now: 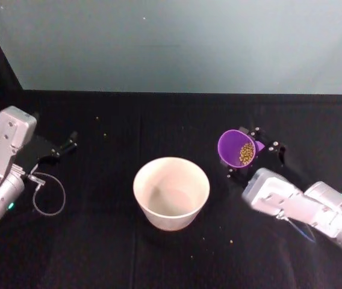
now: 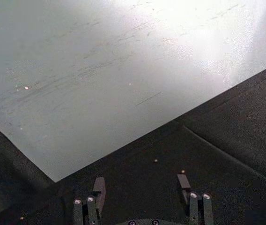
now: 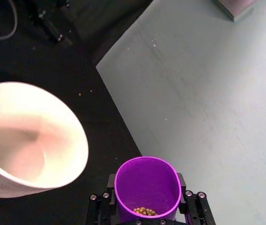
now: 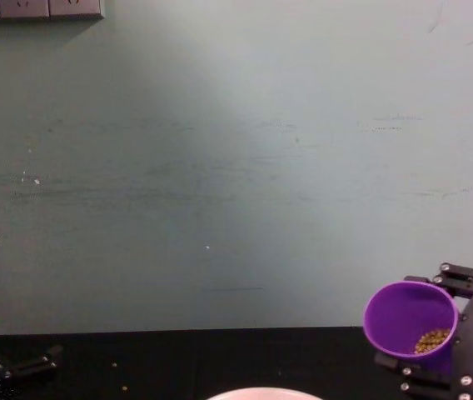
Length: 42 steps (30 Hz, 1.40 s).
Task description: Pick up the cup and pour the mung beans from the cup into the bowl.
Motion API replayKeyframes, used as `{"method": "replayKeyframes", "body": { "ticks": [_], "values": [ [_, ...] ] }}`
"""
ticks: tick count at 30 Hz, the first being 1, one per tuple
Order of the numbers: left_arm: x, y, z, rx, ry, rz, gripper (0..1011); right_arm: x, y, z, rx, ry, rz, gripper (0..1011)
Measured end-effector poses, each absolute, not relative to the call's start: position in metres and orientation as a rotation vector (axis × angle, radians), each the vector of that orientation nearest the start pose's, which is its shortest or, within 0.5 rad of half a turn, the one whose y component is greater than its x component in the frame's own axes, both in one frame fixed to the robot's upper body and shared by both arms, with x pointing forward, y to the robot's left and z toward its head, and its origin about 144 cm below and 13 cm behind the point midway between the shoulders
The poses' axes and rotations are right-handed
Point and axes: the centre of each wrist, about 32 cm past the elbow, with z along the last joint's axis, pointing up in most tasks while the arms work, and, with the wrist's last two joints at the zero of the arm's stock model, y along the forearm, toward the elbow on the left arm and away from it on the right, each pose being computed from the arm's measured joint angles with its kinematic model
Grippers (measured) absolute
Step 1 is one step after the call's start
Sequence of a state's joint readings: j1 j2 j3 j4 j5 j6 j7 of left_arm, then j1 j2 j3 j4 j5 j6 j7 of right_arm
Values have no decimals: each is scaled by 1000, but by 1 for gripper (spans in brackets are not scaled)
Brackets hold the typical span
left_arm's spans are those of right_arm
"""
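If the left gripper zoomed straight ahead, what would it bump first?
Probably the pale wall. The left gripper, jaws open, points across the black table toward it; nothing seems to stand between, though depth is unclear.

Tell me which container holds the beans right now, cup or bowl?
The purple cup, tilted in the right gripper, holds the mung beans; the pale bowl beside it looks empty.

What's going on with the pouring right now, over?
Right tool shut on purple cup, tipped, beans inside. Bowl empty, beside the cup. Left tool open, parked at left. Nothing between cup and bowl.
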<state>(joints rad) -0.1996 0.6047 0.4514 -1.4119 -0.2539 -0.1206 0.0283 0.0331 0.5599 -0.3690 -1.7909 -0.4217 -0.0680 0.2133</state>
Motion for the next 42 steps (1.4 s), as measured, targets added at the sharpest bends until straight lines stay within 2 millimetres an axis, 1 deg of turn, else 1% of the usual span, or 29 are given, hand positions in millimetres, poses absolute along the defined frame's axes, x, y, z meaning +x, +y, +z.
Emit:
{"method": "replayKeyframes", "body": {
  "ticks": [8, 27, 35, 42],
  "values": [
    [489, 310, 1140, 304, -285, 1248, 1000, 446, -237, 1196, -640, -968, -804, 723],
    [489, 310, 1140, 304, -285, 1248, 1000, 464, -208, 1199, -780, -1190, -735, 723],
    [489, 310, 1140, 304, -285, 1248, 1000, 465, -197, 1193, -820, -1299, -708, 723],
    [489, 310, 1140, 304, -285, 1248, 1000, 464, -193, 1187, -850, -1385, -680, 723]
  ]
}}
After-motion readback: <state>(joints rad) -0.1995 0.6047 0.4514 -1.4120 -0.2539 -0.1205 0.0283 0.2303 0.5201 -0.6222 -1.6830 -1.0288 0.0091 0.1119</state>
